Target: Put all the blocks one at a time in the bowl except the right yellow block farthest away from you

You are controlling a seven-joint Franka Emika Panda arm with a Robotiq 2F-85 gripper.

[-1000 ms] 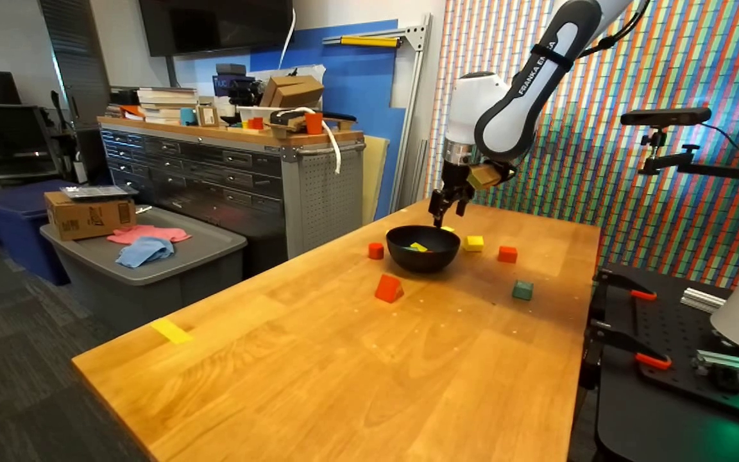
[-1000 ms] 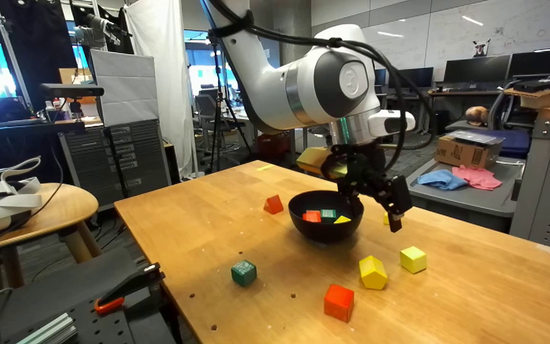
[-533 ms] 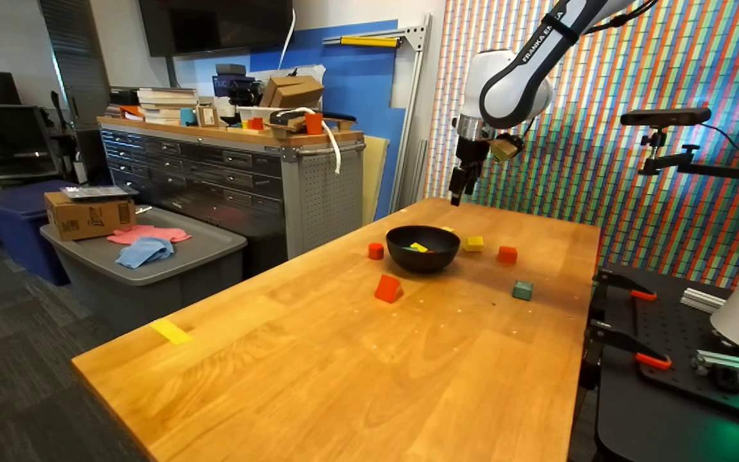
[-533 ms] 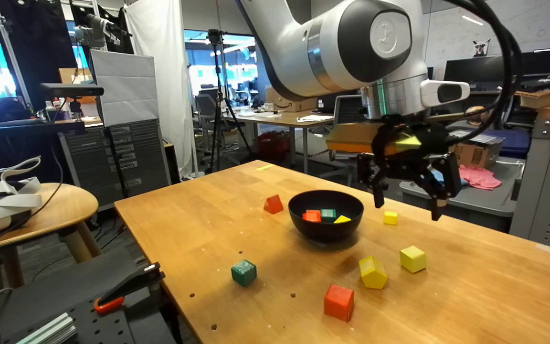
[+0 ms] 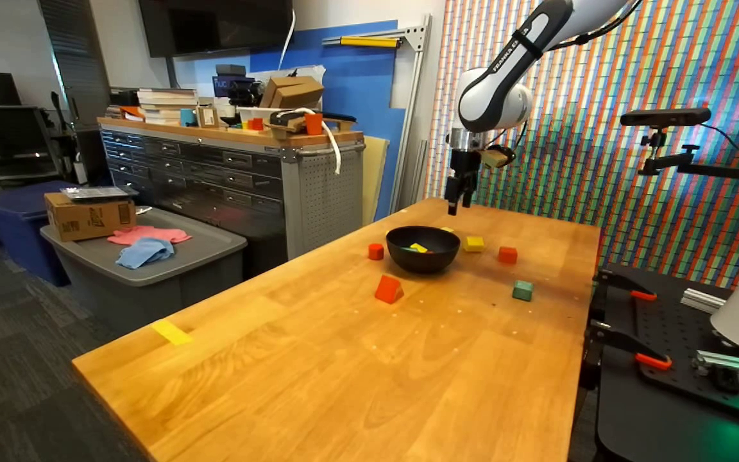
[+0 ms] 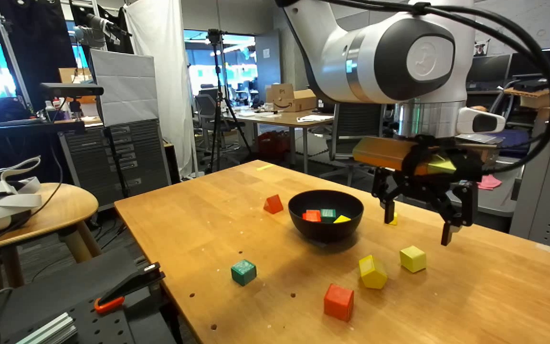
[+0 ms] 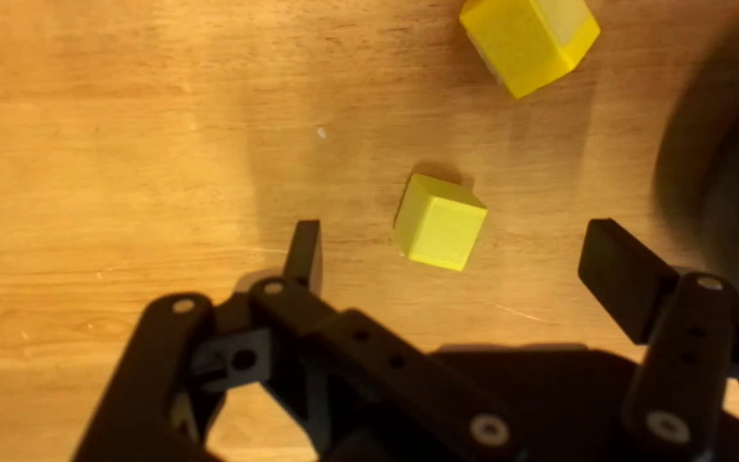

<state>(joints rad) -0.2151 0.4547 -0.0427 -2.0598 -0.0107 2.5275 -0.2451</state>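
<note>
My open gripper point(image 7: 454, 247) hovers above a yellow cube point(image 7: 446, 228), which shows between its fingertips in the wrist view but is not touched. A black bowl point(image 6: 325, 231) holds red point(image 6: 312, 216), green point(image 6: 328, 214) and yellow point(image 6: 342, 219) blocks. On the table, in an exterior view, stand a five-sided yellow block point(image 6: 373, 273), a red cube point(image 6: 339, 302), a green block point(image 6: 244, 273) and a red wedge point(image 6: 273, 204). One finger partly covers a small yellow block point(image 6: 394, 219). Beside the bowl, a red block point(image 5: 376, 251) shows in an exterior view.
A strip of yellow tape point(image 5: 171, 332) marks the wooden table point(image 5: 344, 372). Clamps with orange handles point(image 5: 653, 361) grip the table's side. A camera on a stand point(image 5: 666, 117) rises beside the table.
My gripper has lifted off the bowl, moved away from it and come down somewhat over the yellow cube. Its jaws have stayed open. The blocks and the bowl have not moved.
</note>
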